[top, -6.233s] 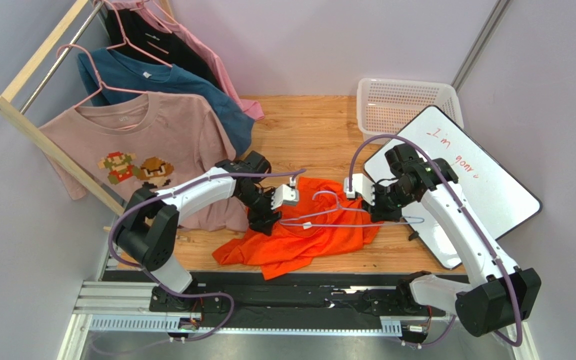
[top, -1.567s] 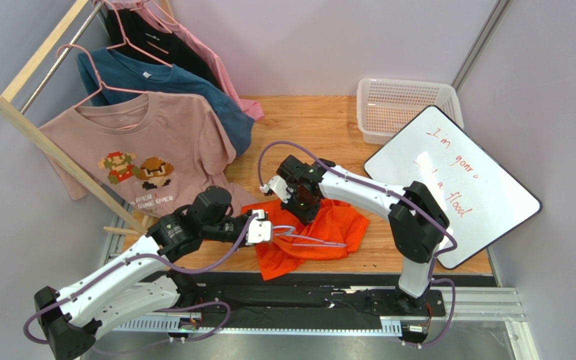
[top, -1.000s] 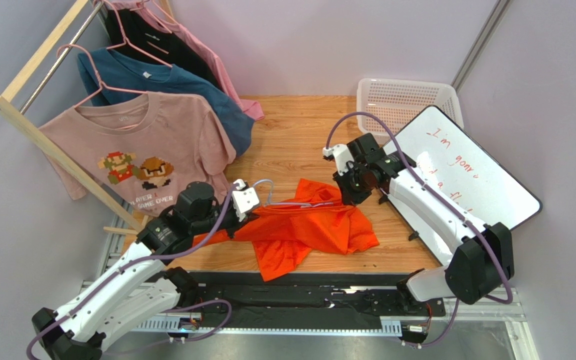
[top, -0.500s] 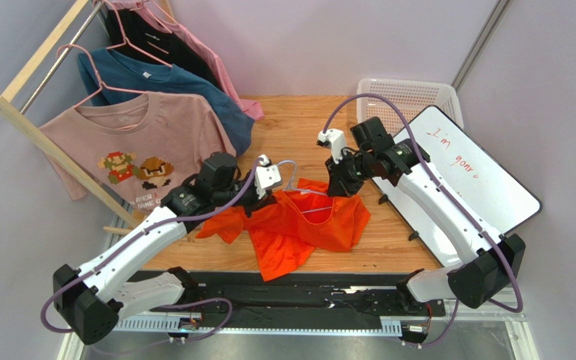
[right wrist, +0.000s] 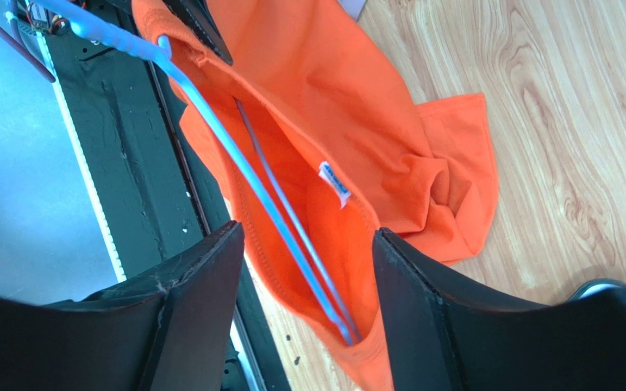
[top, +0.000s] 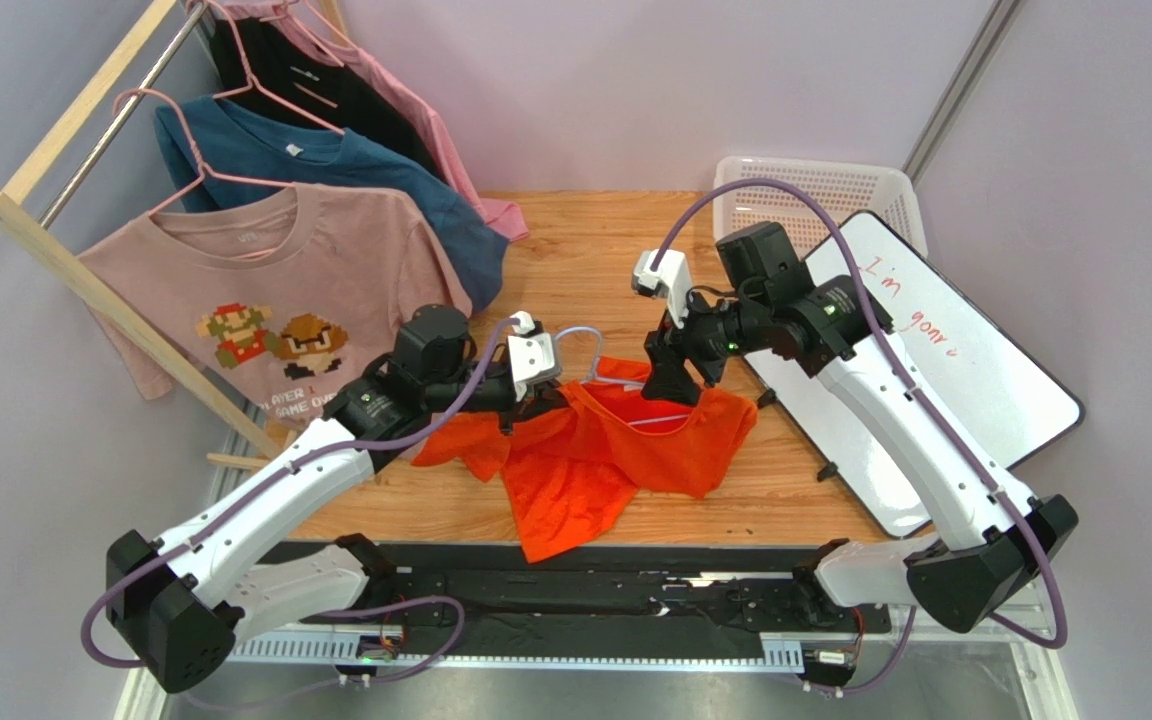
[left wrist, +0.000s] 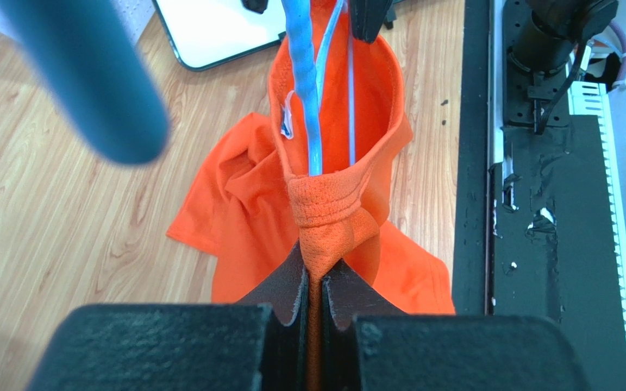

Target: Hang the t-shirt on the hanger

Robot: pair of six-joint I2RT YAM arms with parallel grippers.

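Orange t-shirt (top: 612,458) is held up by its collar over the wooden table (top: 582,255), near a clothes rack (top: 71,143). Left camera: the left gripper (left wrist: 315,273) pinches the collar tight, so the blue hanger (left wrist: 308,98) can poke in. Right camera: the right gripper (right wrist: 306,244) has jaws wide apart, holding nothing
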